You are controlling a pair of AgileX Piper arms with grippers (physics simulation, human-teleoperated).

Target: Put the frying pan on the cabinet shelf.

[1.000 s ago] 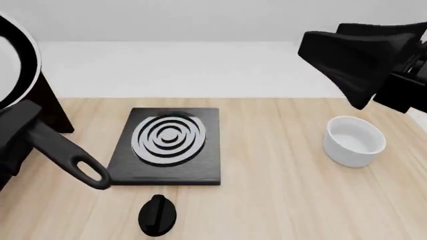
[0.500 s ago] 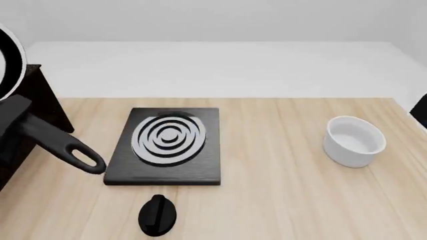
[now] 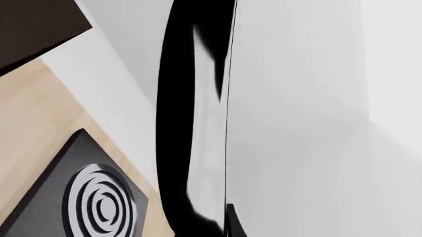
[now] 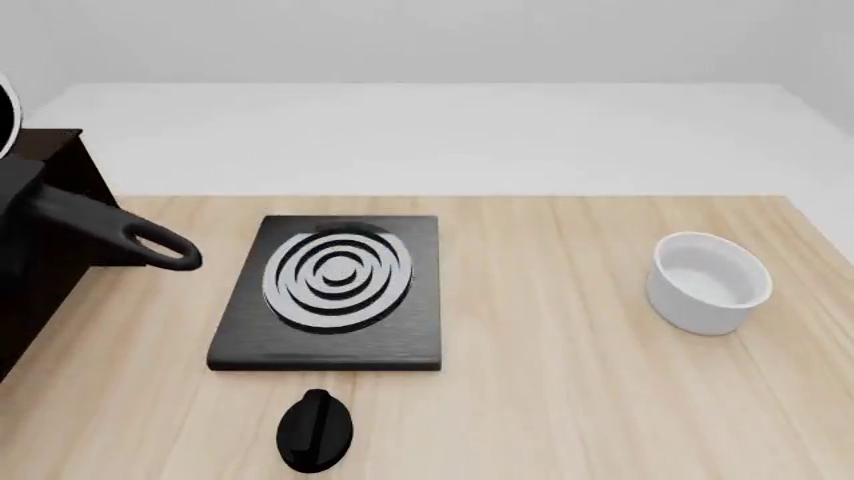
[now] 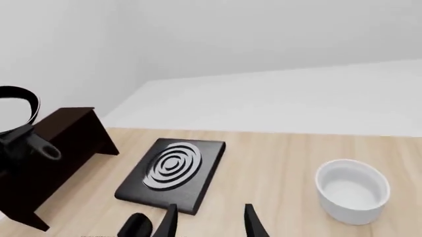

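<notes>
The frying pan hangs tilted on edge over the cabinet shelf (image 4: 51,150) at the far left. Only its rim (image 4: 7,115) and its long handle (image 4: 114,228) with the loop end show in the front view. My left gripper (image 4: 16,205) is a dark mass on the handle near the pan and holds it up. The left wrist view is crossed by the pan's black rim (image 3: 188,123). The right wrist view shows the pan (image 5: 19,103) above the dark cabinet (image 5: 63,143). My right gripper (image 5: 211,224) is open and empty, far from both.
A black stove plate (image 4: 334,290) with silver rings lies mid-table, with a black knob (image 4: 315,430) in front of it. A white bowl (image 4: 707,282) stands at the right. The table's far edge meets a white surface.
The pan has moved up and left, and its handle has risen from low over the table to cabinet-top height. The right arm has left the front view.
</notes>
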